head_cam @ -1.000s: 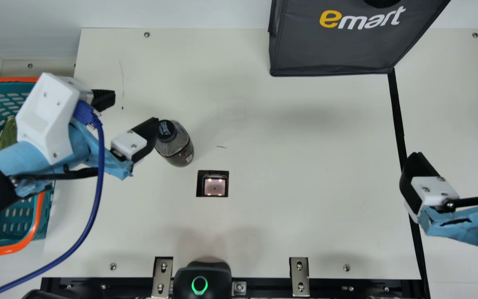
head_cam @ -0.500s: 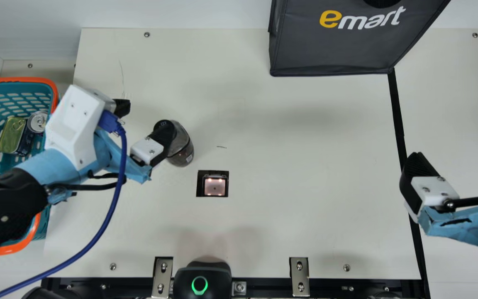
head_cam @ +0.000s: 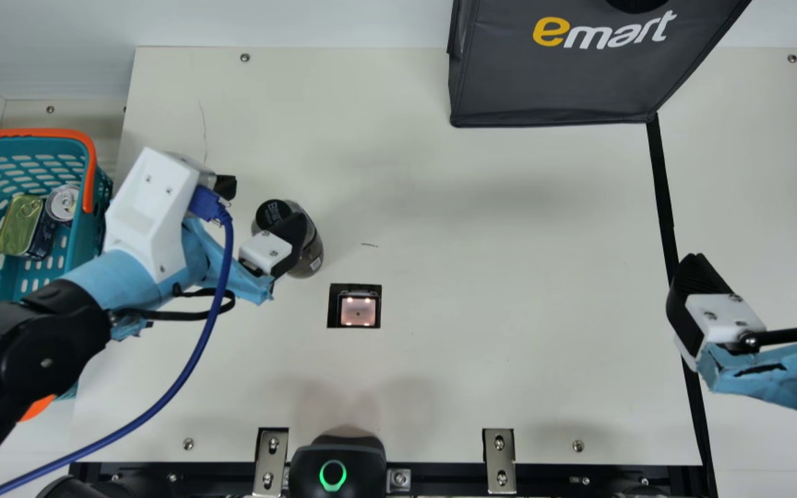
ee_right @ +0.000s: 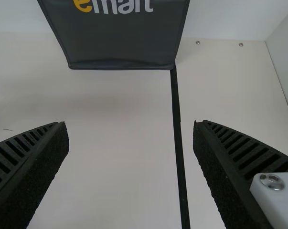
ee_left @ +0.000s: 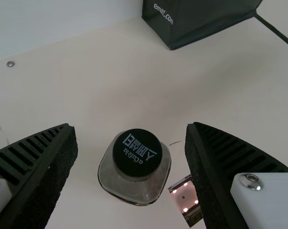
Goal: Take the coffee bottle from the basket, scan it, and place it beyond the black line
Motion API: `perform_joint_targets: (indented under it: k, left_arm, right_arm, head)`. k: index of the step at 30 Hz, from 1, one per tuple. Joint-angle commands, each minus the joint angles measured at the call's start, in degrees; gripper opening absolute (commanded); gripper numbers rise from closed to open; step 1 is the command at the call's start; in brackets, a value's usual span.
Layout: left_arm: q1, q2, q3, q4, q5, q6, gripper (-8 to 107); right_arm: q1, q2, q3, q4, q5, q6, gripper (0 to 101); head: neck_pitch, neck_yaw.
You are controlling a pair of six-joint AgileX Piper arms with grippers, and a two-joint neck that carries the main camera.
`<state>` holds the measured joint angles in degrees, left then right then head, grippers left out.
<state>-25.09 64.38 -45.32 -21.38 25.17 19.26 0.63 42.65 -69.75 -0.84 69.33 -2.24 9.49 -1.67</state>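
The left claw [head_cam: 261, 208] is being held widely parted, the right claw [head_cam: 762, 264] too, nothing being gripped by either. Since the earlier frames, the left claw is being brought farther from the basket [head_cam: 90, 176]. In its wrist view, the upright coffee bottle [ee_left: 136, 167] is being framed between the spread fingers.
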Motion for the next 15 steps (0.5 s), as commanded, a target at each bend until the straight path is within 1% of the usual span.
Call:
perform_joint_targets:
  k: [1, 15]
  left_arm:
    - [-0.1, 0.2, 0.2, 0.2, -0.2, -0.2, 90]
    - [-0.7, 1.9, 2.9, -0.5, -2.8, -0.4, 90]
  right_arm:
    - [0.0, 0.0, 0.0, 0.0, 0.0, 0.0, 91]
    - [0.0, 0.0, 0.0, 0.0, 0.0, 0.0, 91]
  head:
    - [-1.6, 0.1]
    - [-1.6, 0.1]
